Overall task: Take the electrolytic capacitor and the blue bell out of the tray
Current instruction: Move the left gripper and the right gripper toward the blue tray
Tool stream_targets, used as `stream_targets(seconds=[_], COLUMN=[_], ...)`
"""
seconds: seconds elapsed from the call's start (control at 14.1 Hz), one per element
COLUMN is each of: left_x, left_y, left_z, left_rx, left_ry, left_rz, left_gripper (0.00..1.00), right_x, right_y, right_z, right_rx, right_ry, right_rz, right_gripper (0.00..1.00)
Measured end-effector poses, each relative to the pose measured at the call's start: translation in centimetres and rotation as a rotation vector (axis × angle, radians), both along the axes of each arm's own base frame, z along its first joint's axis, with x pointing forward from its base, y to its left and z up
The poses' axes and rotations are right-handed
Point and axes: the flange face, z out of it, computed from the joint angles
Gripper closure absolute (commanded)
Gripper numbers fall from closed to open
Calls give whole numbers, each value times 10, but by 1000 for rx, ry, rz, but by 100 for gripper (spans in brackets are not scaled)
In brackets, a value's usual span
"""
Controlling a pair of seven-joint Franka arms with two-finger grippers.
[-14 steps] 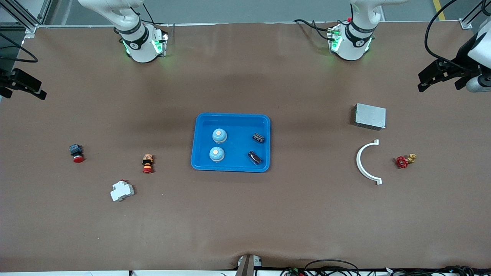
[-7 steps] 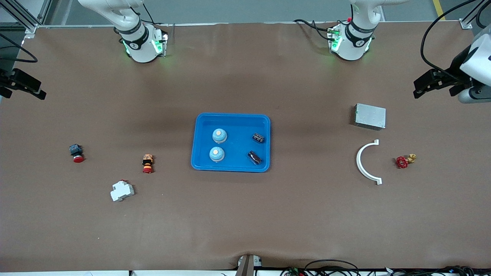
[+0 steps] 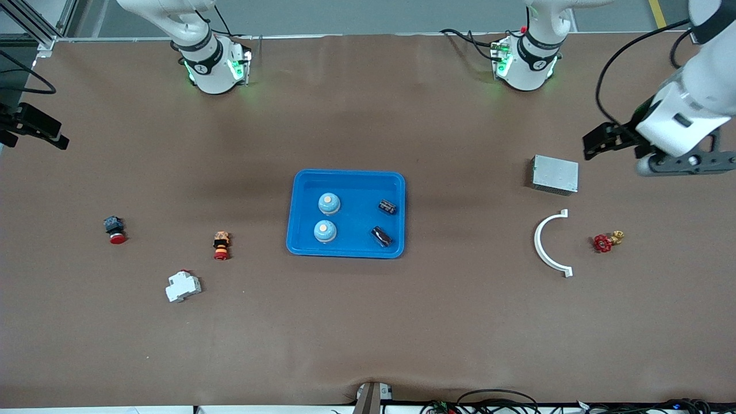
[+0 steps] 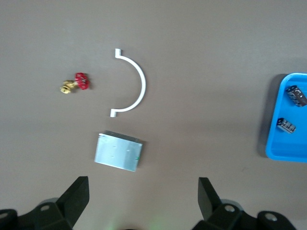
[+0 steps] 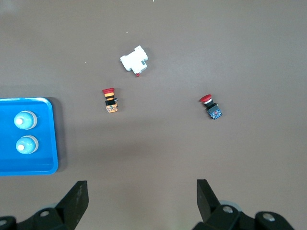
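Note:
Two pale blue bells (image 3: 329,202) (image 3: 325,231) and two dark capacitors (image 3: 388,206) (image 3: 382,236) lie in the blue tray (image 3: 348,172) at the table's middle. The right wrist view shows the bells (image 5: 25,120), and the left wrist view shows the capacitors (image 4: 297,95). My left gripper (image 3: 595,144) (image 4: 143,191) hangs open and empty over bare table next to the metal box (image 3: 555,174). At the right arm's end of the table, my right gripper (image 3: 34,137) (image 5: 142,194) waits, open and empty, above bare table.
A white curved bracket (image 3: 549,244) and a red valve (image 3: 604,241) lie near the metal box. Toward the right arm's end are a white breaker (image 3: 183,286), an orange push button (image 3: 221,245) and a red-capped button (image 3: 115,230).
The left arm has swung in from the table's edge toward the metal box, and its gripper stays open. The right arm has not moved.

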Motion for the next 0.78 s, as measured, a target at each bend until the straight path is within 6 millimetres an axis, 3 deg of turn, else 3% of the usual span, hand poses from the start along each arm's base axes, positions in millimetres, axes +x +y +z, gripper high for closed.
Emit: stream_targets(seconds=[0.21,0.43,0.57,0.78], left_x=[9,13,12,6], left_y=[-42,-97,-135,-192], left_z=[-28,-61,-89,-134], left_rx=[-7,-28,-43,-43], left_ry=[7,3,28,67], left_rz=[72,167,221,330], left_gripper=[0,0,0,0], right_x=[0,6,11,6], right_y=[10,47,86,173], right_z=[-5,-37,-71,-119], right_rx=[35,123,125,113], right_ry=[21,61,82,89], right_rz=[4,-36,-85,-161], right_gripper=[0,0,0,0])
